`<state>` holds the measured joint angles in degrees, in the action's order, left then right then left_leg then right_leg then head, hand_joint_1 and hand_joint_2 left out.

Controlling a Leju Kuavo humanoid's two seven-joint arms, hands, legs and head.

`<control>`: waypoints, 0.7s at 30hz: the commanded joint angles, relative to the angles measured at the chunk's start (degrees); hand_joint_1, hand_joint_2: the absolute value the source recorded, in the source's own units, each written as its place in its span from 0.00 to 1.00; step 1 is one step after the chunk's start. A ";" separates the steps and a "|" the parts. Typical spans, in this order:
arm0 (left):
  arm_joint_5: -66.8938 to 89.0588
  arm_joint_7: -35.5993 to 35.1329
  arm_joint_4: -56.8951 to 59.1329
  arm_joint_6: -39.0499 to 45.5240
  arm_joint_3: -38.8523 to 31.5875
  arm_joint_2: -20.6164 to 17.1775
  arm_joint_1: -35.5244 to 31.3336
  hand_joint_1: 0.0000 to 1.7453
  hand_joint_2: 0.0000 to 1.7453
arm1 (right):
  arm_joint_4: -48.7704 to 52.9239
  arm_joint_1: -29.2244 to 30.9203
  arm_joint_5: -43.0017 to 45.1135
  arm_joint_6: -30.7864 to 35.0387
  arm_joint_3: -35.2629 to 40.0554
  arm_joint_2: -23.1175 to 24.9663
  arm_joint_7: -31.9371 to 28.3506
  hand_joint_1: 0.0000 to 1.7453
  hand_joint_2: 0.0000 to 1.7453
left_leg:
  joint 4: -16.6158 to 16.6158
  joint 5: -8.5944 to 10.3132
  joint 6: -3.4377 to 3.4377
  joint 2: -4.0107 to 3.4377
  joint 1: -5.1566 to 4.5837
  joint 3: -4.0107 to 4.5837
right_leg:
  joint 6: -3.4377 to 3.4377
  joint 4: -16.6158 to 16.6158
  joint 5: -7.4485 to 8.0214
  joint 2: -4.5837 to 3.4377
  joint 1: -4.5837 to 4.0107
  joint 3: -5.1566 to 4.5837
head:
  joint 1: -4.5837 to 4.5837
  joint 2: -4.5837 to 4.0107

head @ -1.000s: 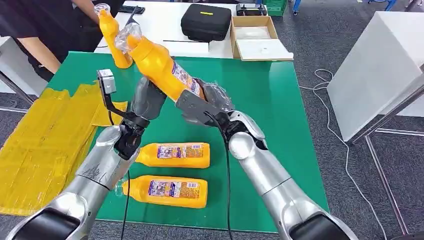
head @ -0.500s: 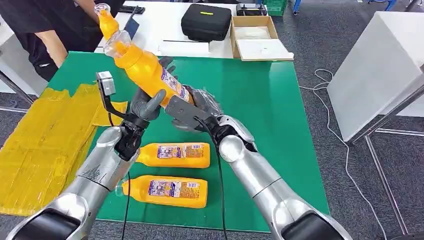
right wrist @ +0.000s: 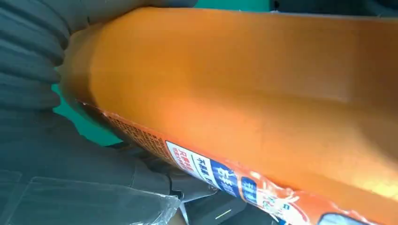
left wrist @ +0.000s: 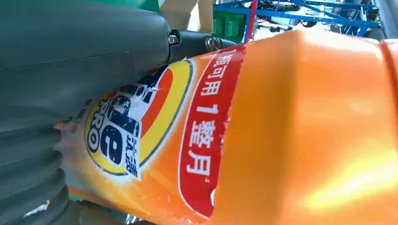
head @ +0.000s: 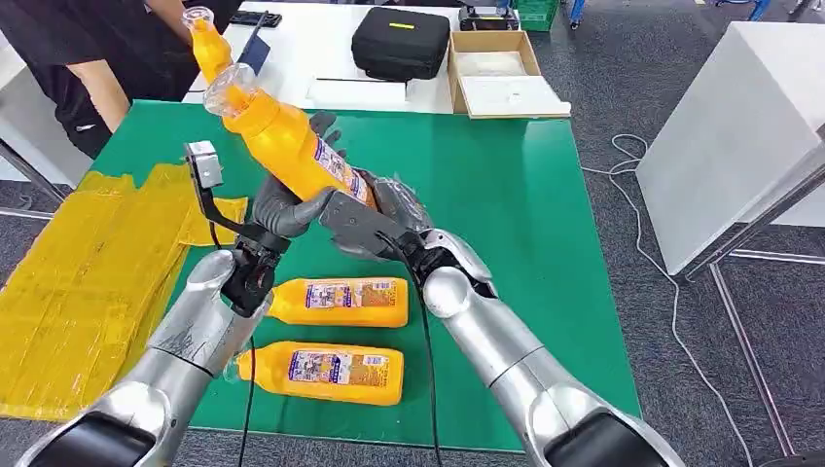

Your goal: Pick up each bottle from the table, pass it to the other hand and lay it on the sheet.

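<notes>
Both hands on one orange bottle (head: 287, 144), held tilted above the green table (head: 506, 195), clear cap end up and away from robot. Right hand (head: 375, 219) wrapped round its lower body, fingers closed on it; left hand (head: 287, 204) curled round it from the other side, thumb against the label. Just below the hands, near the robot: two more bottles (head: 340, 302) (head: 326, 371) lying flat. Left of the left hand: yellow sheet (head: 88, 282).

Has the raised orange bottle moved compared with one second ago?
Yes. The raised orange bottle has shifted left over the green table; its cap now sits closer to the upright bottle near the person.
</notes>
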<state>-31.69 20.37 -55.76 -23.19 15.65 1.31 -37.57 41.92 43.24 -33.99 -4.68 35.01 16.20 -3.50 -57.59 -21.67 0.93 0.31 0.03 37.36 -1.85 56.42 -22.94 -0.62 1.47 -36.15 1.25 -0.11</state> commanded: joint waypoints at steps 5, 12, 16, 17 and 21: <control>-3.84 -2.83 -2.13 -1.45 -0.49 1.03 -0.88 1.00 1.00 | -2.90 -0.84 -0.19 0.36 2.69 -1.56 1.04 0.88 1.00 | -0.03 -0.10 -0.07 0.16 0.09 -0.28 | 0.13 -0.06 -0.13 0.23 -0.12 0.38 | -0.02 0.00; -7.09 -4.32 0.45 -4.47 -0.09 2.11 -2.69 1.00 1.00 | -1.61 -2.80 -0.47 0.94 1.81 -2.99 1.73 0.89 1.00 | -0.02 -0.06 -0.06 0.27 0.09 -0.24 | 0.12 -0.08 -0.13 0.35 -0.12 0.32 | 0.00 0.00; -7.88 -4.55 0.53 -5.13 -0.18 2.04 -2.76 1.00 1.00 | -1.44 -2.94 -0.69 1.05 1.67 -2.96 1.92 0.89 1.00 | -0.06 -0.10 -0.08 0.30 0.12 -0.34 | 0.15 -0.08 -0.18 0.40 -0.16 0.43 | 0.00 0.00; -8.84 -5.01 0.75 -5.91 -0.36 2.10 -2.89 1.00 1.00 | -1.39 -3.07 -0.71 1.10 1.58 -3.07 1.89 0.90 1.00 | -0.03 -0.05 -0.06 0.25 0.08 -0.24 | 0.11 -0.07 -0.12 0.32 -0.12 0.29 | 0.00 0.00; -12.14 -6.59 1.29 -8.07 -1.27 2.04 -3.23 1.00 1.00 | -1.67 -3.50 -0.78 1.28 1.06 -3.45 1.89 0.94 1.00 | -0.06 -0.11 -0.09 0.35 0.13 -0.39 | 0.17 -0.09 -0.20 0.46 -0.18 0.50 | 0.00 0.00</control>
<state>-39.63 15.37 -57.59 -27.15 14.45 1.33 -35.97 43.23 40.95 -34.36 -3.39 35.30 15.74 -2.71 -57.61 -21.67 0.93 0.26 0.01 37.30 -1.85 56.41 -22.94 -0.65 1.47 -36.20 1.25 -0.11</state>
